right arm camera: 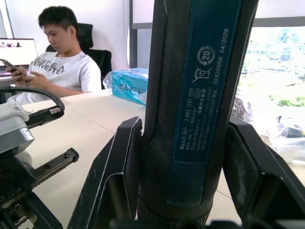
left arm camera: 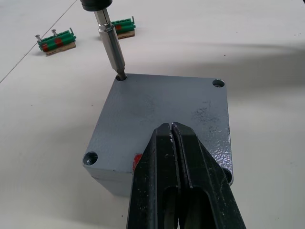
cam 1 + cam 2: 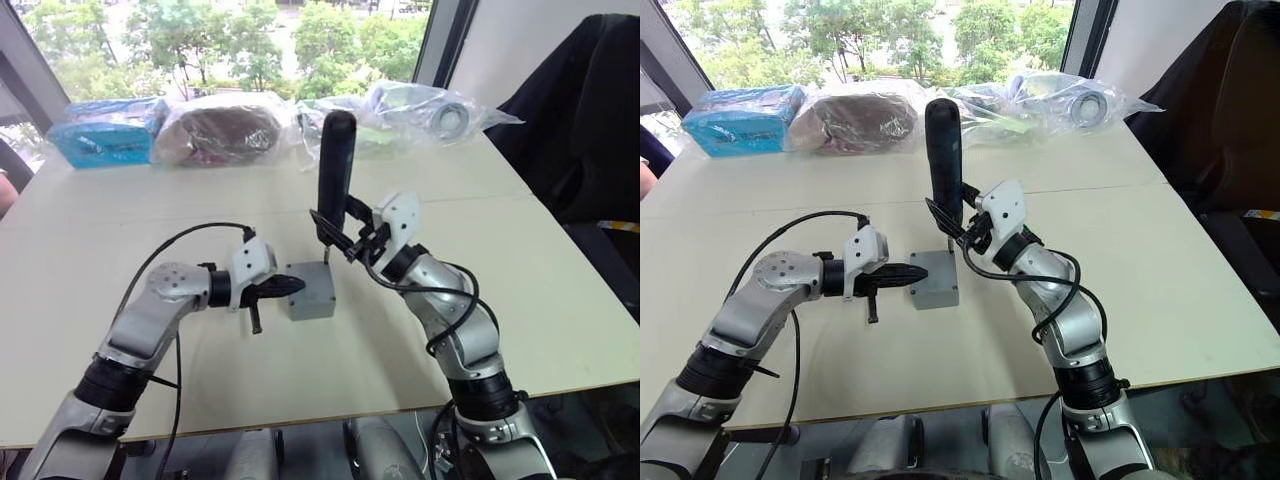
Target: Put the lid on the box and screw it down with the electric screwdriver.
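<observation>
Right claw (image 3: 345,238) is clamped on the screwdriver (image 3: 335,170), one black finger on each side of the dark body, as the right wrist view confirms. It holds the tool nearly upright, handle end up and bit pointing down. In the left wrist view the metal bit (image 2: 109,45) is seated in the screw hole at one far corner of the lid (image 2: 162,119). Left claw (image 3: 285,287) has its two fingers pressed together with nothing between them, and their tips rest on top of the lid near its closest edge. The lid lies flat on the box (image 3: 313,303), covering it; empty screw holes are visible at the other three corners, one partly hidden by the claw. The box stands on the pale table (image 3: 520,250), near its middle, between the two arms. Two small green-and-red pieces (image 2: 57,42) lie on the table beyond the box. Plastic-wrapped items (image 3: 220,125) are lined up along the far edge of the table. A person (image 1: 59,62) sits beyond the table, looking at a phone.
</observation>
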Controlling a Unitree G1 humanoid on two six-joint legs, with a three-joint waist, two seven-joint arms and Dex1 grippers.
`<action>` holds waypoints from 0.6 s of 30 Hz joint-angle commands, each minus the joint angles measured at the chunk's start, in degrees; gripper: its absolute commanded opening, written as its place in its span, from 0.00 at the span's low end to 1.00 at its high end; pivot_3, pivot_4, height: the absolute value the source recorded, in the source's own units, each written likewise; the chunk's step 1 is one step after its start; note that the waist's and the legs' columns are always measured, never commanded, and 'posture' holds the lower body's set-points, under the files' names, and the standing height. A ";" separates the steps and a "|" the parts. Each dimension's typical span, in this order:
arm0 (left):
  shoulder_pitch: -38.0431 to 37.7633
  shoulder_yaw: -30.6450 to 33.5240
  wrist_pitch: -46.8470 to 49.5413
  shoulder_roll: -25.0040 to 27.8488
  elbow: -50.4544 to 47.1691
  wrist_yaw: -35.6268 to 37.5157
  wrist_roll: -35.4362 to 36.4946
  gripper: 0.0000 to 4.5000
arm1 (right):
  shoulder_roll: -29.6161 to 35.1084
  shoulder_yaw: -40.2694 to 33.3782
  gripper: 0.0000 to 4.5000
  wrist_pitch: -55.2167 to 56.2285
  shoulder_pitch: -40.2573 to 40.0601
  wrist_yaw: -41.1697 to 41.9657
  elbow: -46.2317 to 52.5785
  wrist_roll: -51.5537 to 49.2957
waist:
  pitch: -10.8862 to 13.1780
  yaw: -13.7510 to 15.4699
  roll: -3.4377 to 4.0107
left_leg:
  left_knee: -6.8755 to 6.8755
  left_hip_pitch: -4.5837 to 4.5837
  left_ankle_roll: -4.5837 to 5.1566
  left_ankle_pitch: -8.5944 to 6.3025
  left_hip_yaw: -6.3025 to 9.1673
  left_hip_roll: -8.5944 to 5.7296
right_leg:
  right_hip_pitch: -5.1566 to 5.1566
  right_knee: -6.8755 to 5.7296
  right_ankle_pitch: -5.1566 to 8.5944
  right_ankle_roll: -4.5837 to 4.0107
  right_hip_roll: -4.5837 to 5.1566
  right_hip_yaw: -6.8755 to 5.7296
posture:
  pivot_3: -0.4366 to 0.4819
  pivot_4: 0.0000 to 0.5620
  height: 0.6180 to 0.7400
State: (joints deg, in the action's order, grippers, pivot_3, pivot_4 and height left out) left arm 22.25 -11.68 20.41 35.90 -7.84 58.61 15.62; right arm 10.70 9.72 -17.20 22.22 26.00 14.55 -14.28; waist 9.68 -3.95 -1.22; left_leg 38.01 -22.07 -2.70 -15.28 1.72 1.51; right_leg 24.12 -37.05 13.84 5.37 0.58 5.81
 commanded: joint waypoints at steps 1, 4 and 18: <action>-0.49 -1.23 -0.55 -0.05 1.08 0.26 -1.55 0.00 | 2.41 2.93 0.42 -6.04 -3.33 -0.69 -3.59 3.52 | -0.09 0.00 0.00 | -0.02 0.13 0.00 0.00 0.00 0.00 | -0.13 0.04 0.02 -0.02 0.01 0.00 | 0.48 0.27 1.00; -0.39 -1.46 -0.86 -0.21 1.51 0.26 -1.91 0.00 | 2.51 3.43 0.42 -7.87 -3.39 -1.24 -3.44 3.51 | -0.28 -0.02 -0.02 | -0.29 0.84 -0.02 -0.03 0.02 0.04 | -0.79 0.40 0.08 -0.07 0.03 0.00 | 0.48 0.27 1.00; -0.54 -1.87 -1.42 -0.06 2.10 0.76 -2.66 0.00 | 2.27 3.95 0.42 -9.39 -3.99 -2.41 -3.20 3.31 | -0.95 0.01 -0.08 | -0.97 0.90 -0.02 -0.03 0.00 0.13 | -0.85 1.01 0.09 -0.08 0.10 -0.01 | 0.48 0.27 1.00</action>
State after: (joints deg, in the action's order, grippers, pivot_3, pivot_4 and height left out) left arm 22.25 -12.71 18.67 35.51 -6.22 59.06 14.21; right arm 11.78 12.09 -20.90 22.09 23.59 16.01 -12.54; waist 8.72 -3.95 -1.30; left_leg 37.04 -21.17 -2.72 -15.30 1.72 1.65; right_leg 23.28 -36.03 13.93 5.29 0.68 5.80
